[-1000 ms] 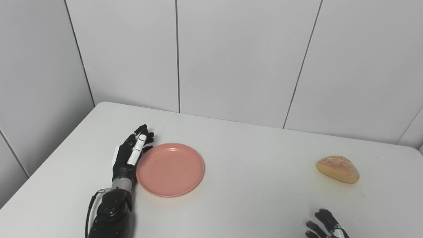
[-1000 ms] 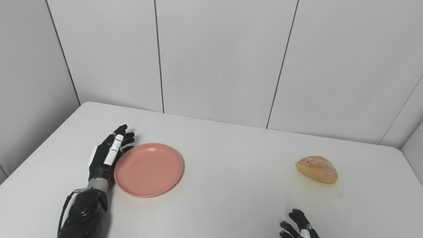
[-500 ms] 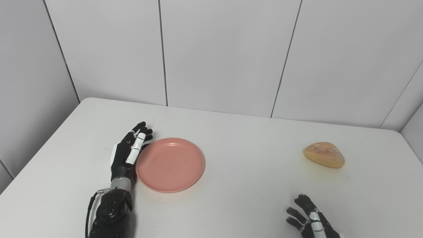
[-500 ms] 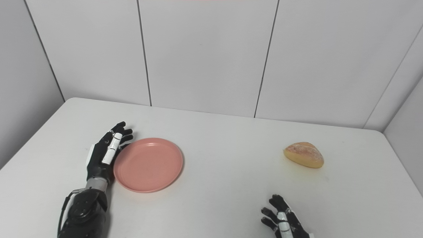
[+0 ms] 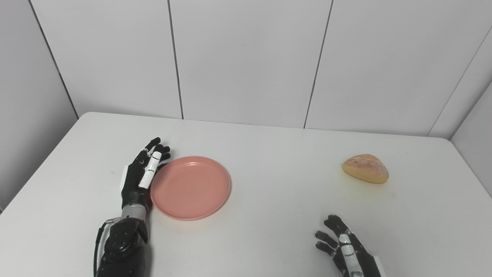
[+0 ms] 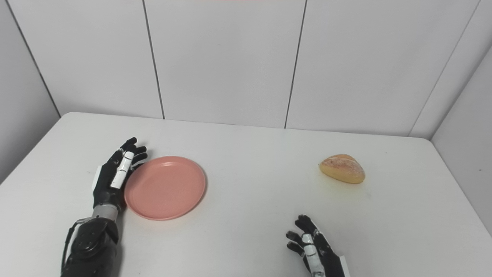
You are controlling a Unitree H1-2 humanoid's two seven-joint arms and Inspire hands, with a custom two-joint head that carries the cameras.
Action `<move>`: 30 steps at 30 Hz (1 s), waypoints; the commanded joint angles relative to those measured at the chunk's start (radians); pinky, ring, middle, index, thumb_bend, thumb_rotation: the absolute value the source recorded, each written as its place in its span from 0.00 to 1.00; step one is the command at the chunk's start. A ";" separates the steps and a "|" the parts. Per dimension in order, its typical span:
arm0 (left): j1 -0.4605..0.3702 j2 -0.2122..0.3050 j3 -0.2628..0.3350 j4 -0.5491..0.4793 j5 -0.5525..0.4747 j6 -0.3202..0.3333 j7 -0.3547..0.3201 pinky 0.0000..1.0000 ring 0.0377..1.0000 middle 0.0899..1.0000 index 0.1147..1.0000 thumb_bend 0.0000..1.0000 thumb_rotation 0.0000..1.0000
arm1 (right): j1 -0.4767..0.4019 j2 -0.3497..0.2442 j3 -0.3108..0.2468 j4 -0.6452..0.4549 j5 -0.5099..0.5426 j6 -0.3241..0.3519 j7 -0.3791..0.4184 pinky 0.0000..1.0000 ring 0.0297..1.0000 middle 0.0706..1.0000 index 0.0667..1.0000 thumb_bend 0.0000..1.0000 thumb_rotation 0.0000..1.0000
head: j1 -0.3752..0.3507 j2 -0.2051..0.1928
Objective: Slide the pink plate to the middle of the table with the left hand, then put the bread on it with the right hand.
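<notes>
Pink plate (image 5: 190,187) flat on white tabletop (image 5: 269,154), rim just beside the palm of left robot hand (image 5: 140,175); contact not clear. Left robot hand edge-on, fingers straight and slightly apart, grasping nothing. Right robot hand (image 5: 346,248) low at the near edge, fingers spread, empty, wrist cut off by the frame. Bread (image 5: 365,168) well apart beyond right robot hand.

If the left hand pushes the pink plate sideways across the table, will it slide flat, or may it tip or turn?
The pink plate looks shallow, wide and rigid, so it probably slides flat on the smooth white table. The left hand lies along only its left rim, so it may turn slightly.
</notes>
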 commanded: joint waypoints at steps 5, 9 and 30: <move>-0.014 -0.019 -0.005 0.032 -0.014 0.033 -0.010 0.66 0.74 0.71 0.77 0.70 0.63 | -0.011 0.028 0.022 0.001 -0.020 -0.015 0.001 0.76 0.77 0.86 0.83 0.77 0.77 | -0.045 -0.004; -0.025 -0.042 0.000 0.039 -0.029 0.046 -0.001 0.64 0.72 0.69 0.76 0.72 0.64 | -0.013 0.035 0.031 0.005 -0.042 -0.016 -0.004 0.76 0.76 0.86 0.83 0.76 0.77 | -0.056 -0.002; -0.024 -0.128 -0.035 -0.037 -0.019 0.191 0.007 0.70 0.74 0.69 0.81 0.52 0.66 | -0.023 0.063 0.056 0.016 -0.094 -0.009 -0.014 0.75 0.75 0.85 0.83 0.74 0.79 | -0.098 -0.003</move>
